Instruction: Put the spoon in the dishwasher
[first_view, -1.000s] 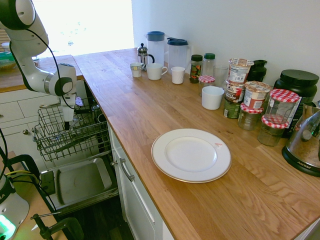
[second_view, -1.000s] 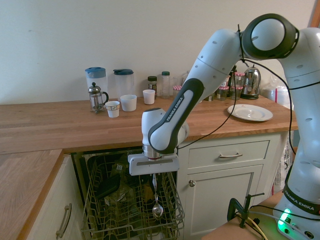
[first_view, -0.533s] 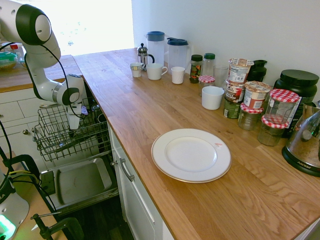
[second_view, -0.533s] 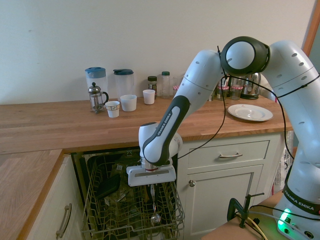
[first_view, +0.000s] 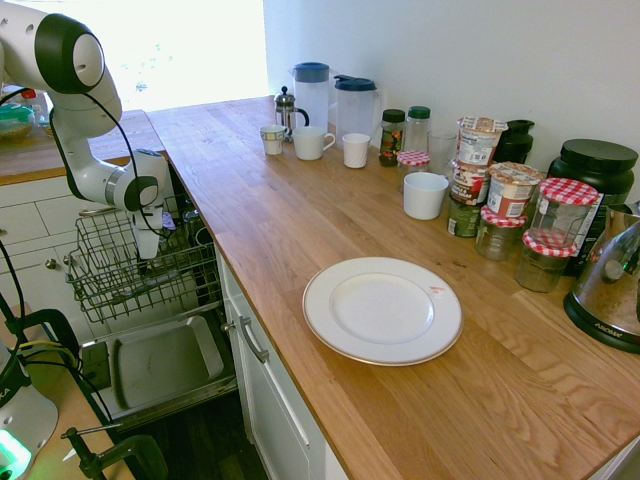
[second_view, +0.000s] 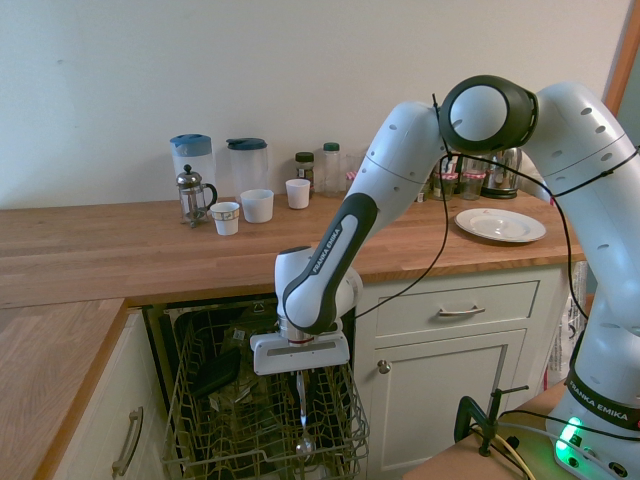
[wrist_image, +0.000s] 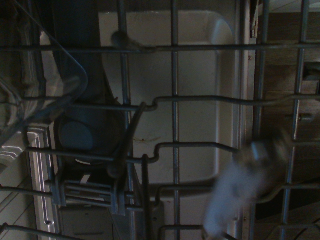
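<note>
The white arm reaches down off the worktop side and hangs its gripper (second_view: 300, 378) over the pulled-out rack of the dishwasher (second_view: 265, 425), pointing almost straight down. The fingers are pinched tight on the thin handle of the spoon (second_view: 303, 415), which hangs bowl-down directly below them, its shiny oval bowl down among the rack wires. Whether the bowl touches a wire I cannot tell from here. In the first exterior view the gripper (first_view: 150, 245) shows over the dark wire basket, but the spoon is too small to make out there. From the wrist view the spoon (wrist_image: 235, 192) is a pale blurred shape just below the hand, with the rack wires crossing behind it and the grey inner face of the dropped door beyond.

Under the fingers, further down, the dishwasher's (first_view: 150, 350) door lies open and flat. Around the spoon, dark items already sit in the rack, too dim to name.

Well away from the fingers, up on the wooden counter (first_view: 300, 230), a white plate (first_view: 382, 310) lies bare. Further back from the gripper stand a French press (second_view: 193, 195), two clear jugs with blue lids (second_view: 248, 165), and white cups (second_view: 257, 205). A cluster of jars with chequered lids (first_view: 555, 225) stands by the wall, beyond the plate
</note>
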